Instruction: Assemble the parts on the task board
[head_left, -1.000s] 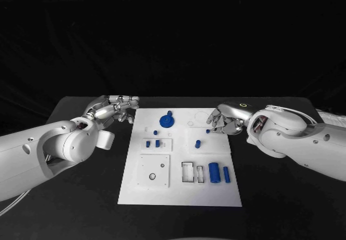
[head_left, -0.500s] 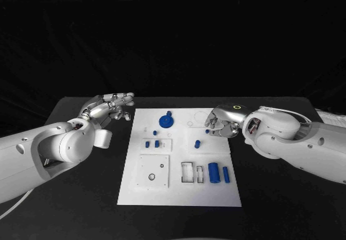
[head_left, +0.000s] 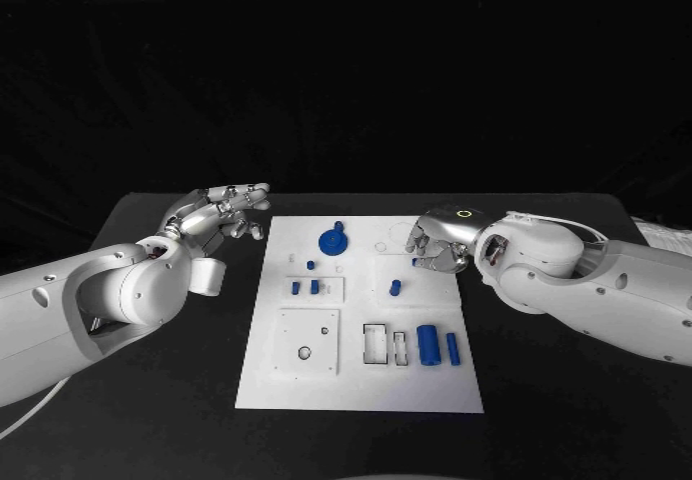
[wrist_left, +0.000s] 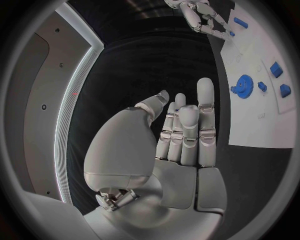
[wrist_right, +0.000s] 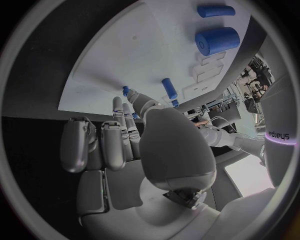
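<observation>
Task board (head_left: 361, 385), right arm (wrist_right: 278, 135) lettering, seemingly mirrored "sharpa"

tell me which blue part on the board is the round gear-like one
The blue gear near the task board's far edge; the other blue parts are small pegs or cylinders.

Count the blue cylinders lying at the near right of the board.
2. A thick cylinder lies on the task board, with a thin cylinder just to its right, side by side. Nothing covers that corner, so none looks hidden.
</observation>
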